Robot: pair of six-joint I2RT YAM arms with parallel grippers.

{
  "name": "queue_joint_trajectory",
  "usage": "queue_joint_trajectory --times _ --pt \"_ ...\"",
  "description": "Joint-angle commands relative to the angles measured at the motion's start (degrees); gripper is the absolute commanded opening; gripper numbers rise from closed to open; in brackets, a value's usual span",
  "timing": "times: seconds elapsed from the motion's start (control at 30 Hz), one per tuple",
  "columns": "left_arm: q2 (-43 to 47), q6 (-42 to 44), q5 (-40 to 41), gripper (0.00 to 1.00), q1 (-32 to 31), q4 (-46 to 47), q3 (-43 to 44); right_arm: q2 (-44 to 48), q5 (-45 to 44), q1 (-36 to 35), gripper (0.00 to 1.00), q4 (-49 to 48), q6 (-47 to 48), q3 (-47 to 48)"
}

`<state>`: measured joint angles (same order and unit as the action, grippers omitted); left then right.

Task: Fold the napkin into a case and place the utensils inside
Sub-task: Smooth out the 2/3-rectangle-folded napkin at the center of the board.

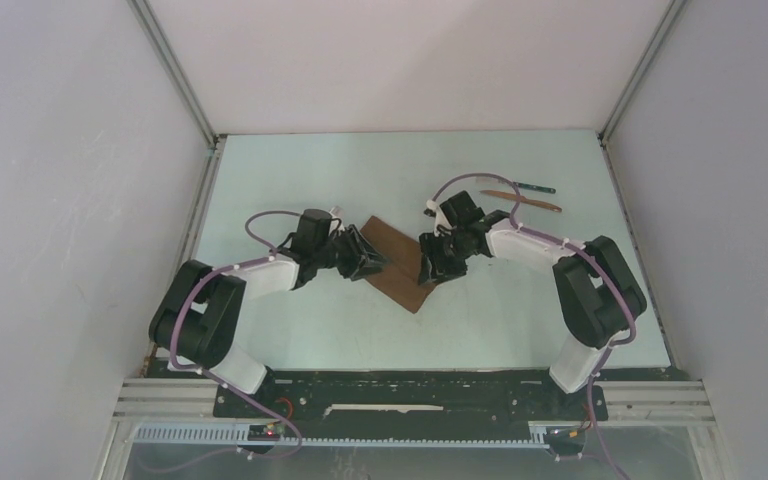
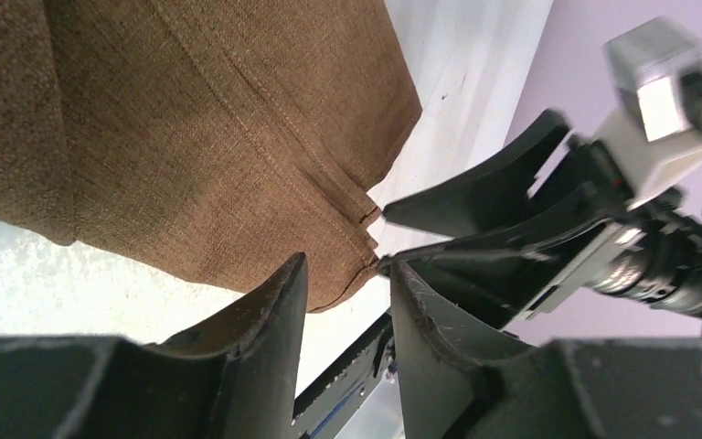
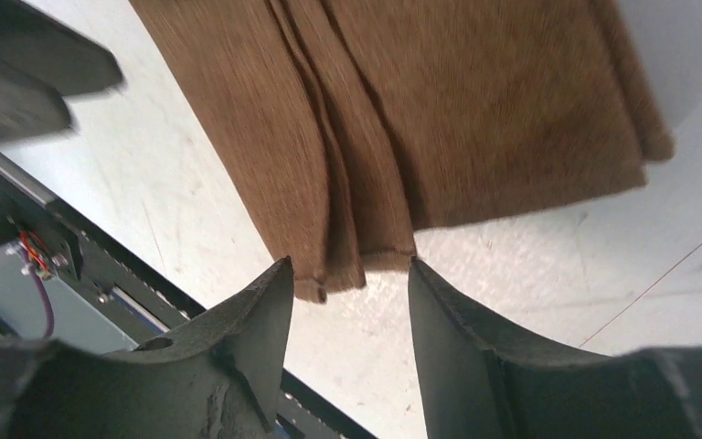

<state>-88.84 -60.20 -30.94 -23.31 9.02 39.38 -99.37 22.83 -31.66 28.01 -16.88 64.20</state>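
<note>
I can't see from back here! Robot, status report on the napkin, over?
Left end effector open, right end effector open, both beside the napkin. Napkin folded, flat, unheld. Utensils lie far right, outside it. Nothing in the way.

Robot lab test cell, plain white panel walls (image 1: pixel 60 180) on aluminium extrusion posts (image 1: pixel 175 70), pale tabletop (image 1: pixel 290 180), left arm (image 1: pixel 210 320) and right arm (image 1: pixel 590 290) bolted to a black base plate (image 1: pixel 410 385), slotted cable duct (image 1: pixel 410 438), purple cabling (image 1: pixel 250 228) along the arms
</note>
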Motion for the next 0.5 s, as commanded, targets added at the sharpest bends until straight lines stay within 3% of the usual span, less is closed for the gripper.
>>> queue_joint_trajectory --times 0.0,0.2,0.33,0.47 --pt "0.7 -0.6 0.8 0.42 -0.1 2.9 1.3 4.3 1.3 -0.7 0.56 -1.7 -0.4 -3.4" --pt "1.2 1.2 1.5 0.41 -0.1 0.0 3.0 3.2 3.0 -1.0 0.44 -4.0 -1.4 -4.7" --pt "1.6 1.5 1.9 0.41 0.0 -0.6 3.4 6.2 -0.5 -1.9 0.59 -2.1 -1.0 -4.6" --pt "1.1 1.9 1.9 0.41 0.1 -1.0 4.1 7.0 0.1 -1.5 0.57 -2.3 -0.5 -4.6"
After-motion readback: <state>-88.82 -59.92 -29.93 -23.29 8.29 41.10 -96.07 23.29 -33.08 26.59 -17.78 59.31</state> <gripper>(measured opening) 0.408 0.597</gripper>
